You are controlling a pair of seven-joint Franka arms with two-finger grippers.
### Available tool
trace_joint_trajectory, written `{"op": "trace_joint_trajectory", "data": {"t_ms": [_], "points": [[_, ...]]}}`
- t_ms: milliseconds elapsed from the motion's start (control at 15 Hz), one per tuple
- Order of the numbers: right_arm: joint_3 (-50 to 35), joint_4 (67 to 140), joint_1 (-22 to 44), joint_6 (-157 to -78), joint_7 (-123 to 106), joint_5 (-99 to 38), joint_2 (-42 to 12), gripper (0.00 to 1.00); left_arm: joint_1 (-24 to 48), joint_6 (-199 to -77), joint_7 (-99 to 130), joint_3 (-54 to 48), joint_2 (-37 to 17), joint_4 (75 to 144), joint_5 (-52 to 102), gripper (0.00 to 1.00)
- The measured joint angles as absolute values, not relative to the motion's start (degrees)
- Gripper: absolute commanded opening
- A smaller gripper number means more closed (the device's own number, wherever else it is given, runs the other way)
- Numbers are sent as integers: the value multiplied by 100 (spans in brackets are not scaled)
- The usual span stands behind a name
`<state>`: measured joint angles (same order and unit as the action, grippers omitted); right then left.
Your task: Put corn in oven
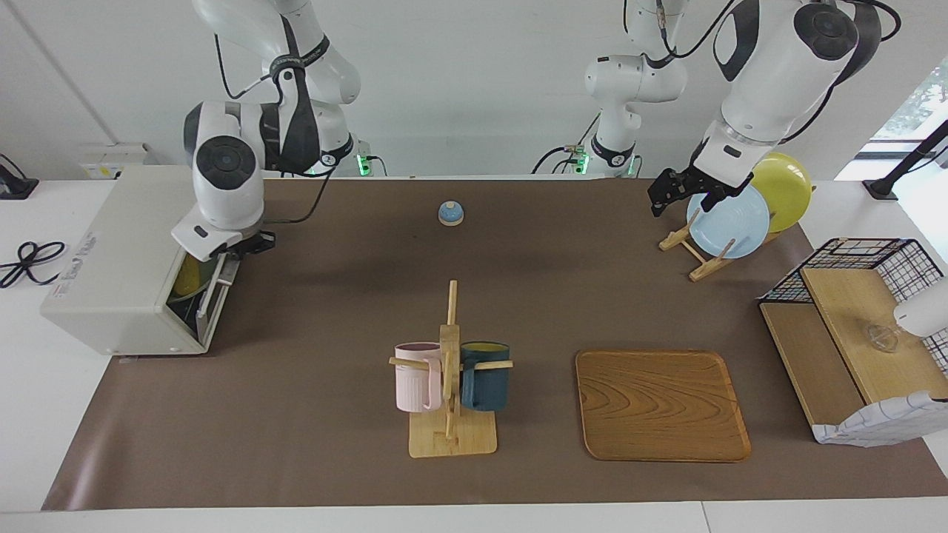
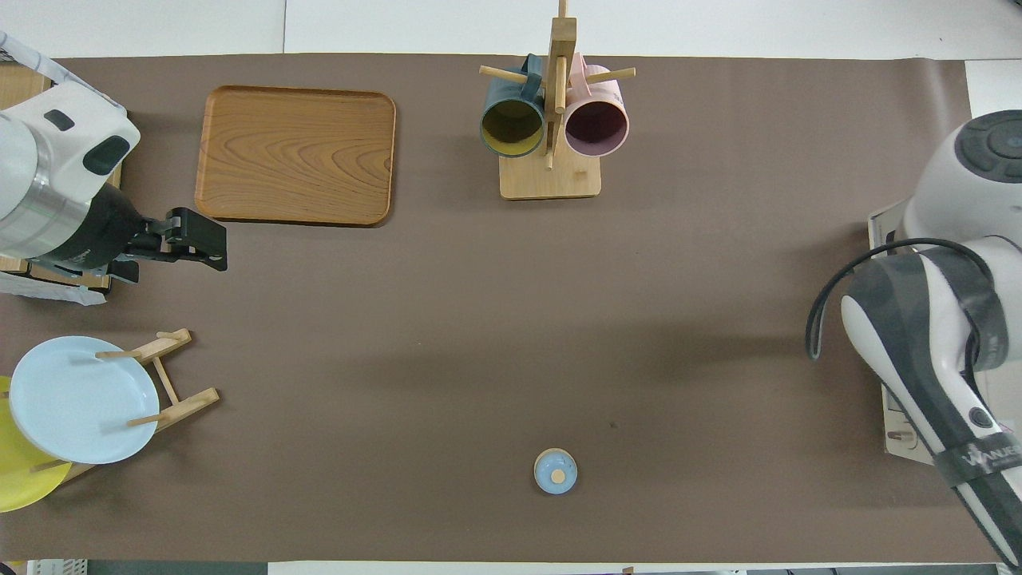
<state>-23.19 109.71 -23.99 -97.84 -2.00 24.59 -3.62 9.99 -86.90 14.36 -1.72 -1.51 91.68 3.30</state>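
Observation:
The off-white oven (image 1: 118, 274) stands at the right arm's end of the table, and a strip of it (image 2: 901, 431) shows under the arm in the overhead view. Its door (image 1: 211, 292) stands ajar, tilted a little outward. Through the gap I see a yellow shape inside, the corn (image 1: 186, 277). My right gripper (image 1: 248, 246) is at the door's upper edge; the arm hides it in the overhead view. My left gripper (image 1: 678, 194) waits up in the air over the plate rack's end of the table, also seen from overhead (image 2: 200, 242).
A plate rack (image 1: 700, 255) holds a blue plate (image 1: 729, 220) and a yellow plate (image 1: 785, 189). A mug tree (image 1: 450, 370) with two mugs, a wooden tray (image 1: 661, 405), a small blue bell (image 1: 451, 213) and a wire shelf (image 1: 859, 326) also stand on the brown mat.

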Motion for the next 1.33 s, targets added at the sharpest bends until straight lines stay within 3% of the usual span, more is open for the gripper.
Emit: {"op": "trace_joint_trajectory", "data": {"t_ms": [200,333,400,467,733,933,1000,1067,1333], "points": [[-2258,10917,-2486,-9787,-411,2400,-359,5,999,-8690,1436,-172,-151,9168,330,100],[-2247,10879,-2488,-9759,-407,2342,-368,23,999,-8690,1436,-172,-151,9168,330,100],[-2219,10820,-2493,-9718,-398,2251,-377,25,999,-8690,1436,-172,-151,9168,330,100],[-2183,10716,-2503,-9639,-395,2131,-397,34,999,-8690,1436,-172,-151,9168,330,100],[-2158,9770,-2507,-8900,-394,1423,-486,36,999,-8690,1436,-172,-151,9168,330,100],[-2215,9105,-2344,-8373,-394,1088,-479,56,999,-8690,1436,-172,-151,9168,330,100],[-2223,8968,-2265,-8260,-394,976,-479,70,999,-8690,1436,-172,-151,9168,330,100],[-2228,8874,-2214,-8190,-392,876,-480,100,999,-8690,1436,-172,-151,9168,330,100],[-2206,8771,-2216,-8119,-390,687,-523,100,999,-8690,1436,-172,-151,9168,330,100]]}}
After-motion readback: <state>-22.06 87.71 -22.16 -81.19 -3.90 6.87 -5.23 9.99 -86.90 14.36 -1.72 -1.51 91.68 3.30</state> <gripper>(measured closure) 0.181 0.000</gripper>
